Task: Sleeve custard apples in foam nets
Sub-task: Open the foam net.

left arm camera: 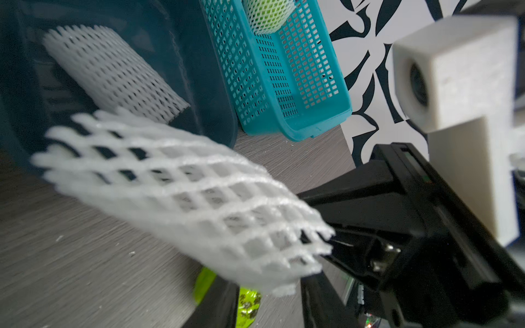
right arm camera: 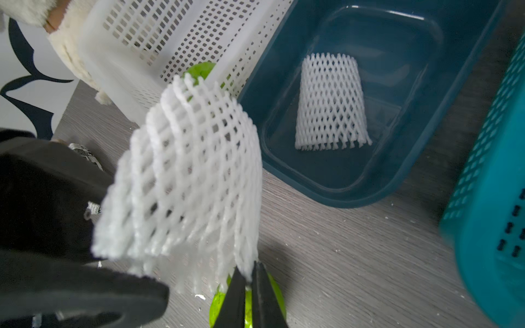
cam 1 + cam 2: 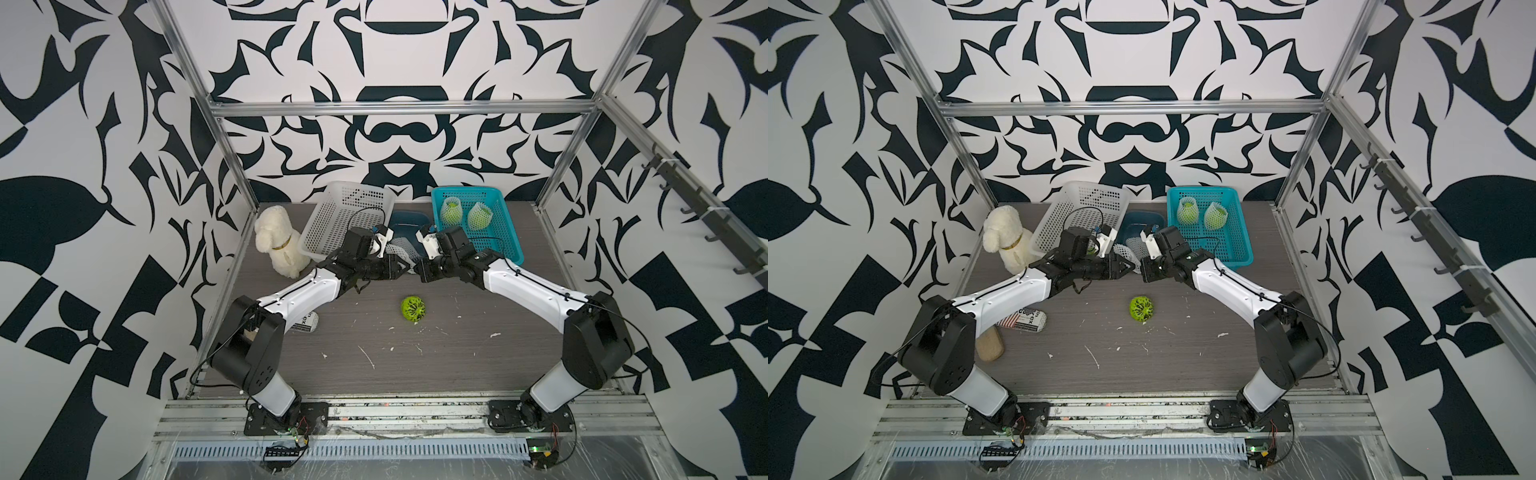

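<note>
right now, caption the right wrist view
Right jaws pinch a foam net; a spare net lies in the dark tub.

Left arm and right arm: white shells, black joints; thin black cables running alongside; right gripper black, seemingly wedge-shaped.

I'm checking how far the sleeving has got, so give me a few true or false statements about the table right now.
Two sleeved apples sit in the teal basket. True.
The blue tub holds three nets. False: just one spare net lies in it.
The right claw is shut on the lifted net. True.
The loose apple lies inside the white basket. False: it sits on the table.
The plush dog stands beside the white basket. True.
</note>
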Robot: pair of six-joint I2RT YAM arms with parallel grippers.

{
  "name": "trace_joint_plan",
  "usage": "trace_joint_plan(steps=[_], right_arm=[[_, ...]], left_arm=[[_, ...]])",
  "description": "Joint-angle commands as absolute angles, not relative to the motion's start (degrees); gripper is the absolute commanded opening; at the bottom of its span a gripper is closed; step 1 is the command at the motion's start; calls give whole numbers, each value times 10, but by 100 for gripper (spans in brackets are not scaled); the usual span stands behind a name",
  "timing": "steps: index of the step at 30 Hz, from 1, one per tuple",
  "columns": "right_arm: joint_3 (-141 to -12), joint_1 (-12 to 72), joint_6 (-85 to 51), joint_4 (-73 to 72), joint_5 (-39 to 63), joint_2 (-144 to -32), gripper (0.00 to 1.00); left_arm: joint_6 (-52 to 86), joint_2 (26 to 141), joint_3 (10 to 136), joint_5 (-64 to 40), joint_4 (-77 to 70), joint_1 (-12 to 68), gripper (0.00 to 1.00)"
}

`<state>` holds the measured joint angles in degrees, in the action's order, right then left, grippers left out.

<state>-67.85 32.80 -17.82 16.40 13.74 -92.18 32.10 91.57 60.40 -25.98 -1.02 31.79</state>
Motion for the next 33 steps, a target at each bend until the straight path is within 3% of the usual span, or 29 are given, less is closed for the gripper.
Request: trace_joint_plan(steps=[1,8,20,25,28,33], right_arm=[[-676,327,-203,145,143,-897,7],[-668,316,-253,141,144,-892,3],[-633,290,-310,142,120,-855,0],[-628,290,-326,115,161,-863,1],[-627,289,-330,93,198,-866,12],[-621,289,-317,86,212,-855,44]], left_arm=[[314,925,617,-251,-3,313,28],[314,924,614,-249,-2,311,11],[302,927,622,-205,37,308,10],[296,932,633,-210,43,308,10],[288,933,639,-211,51,308,10],[280,933,645,-212,57,308,10]])
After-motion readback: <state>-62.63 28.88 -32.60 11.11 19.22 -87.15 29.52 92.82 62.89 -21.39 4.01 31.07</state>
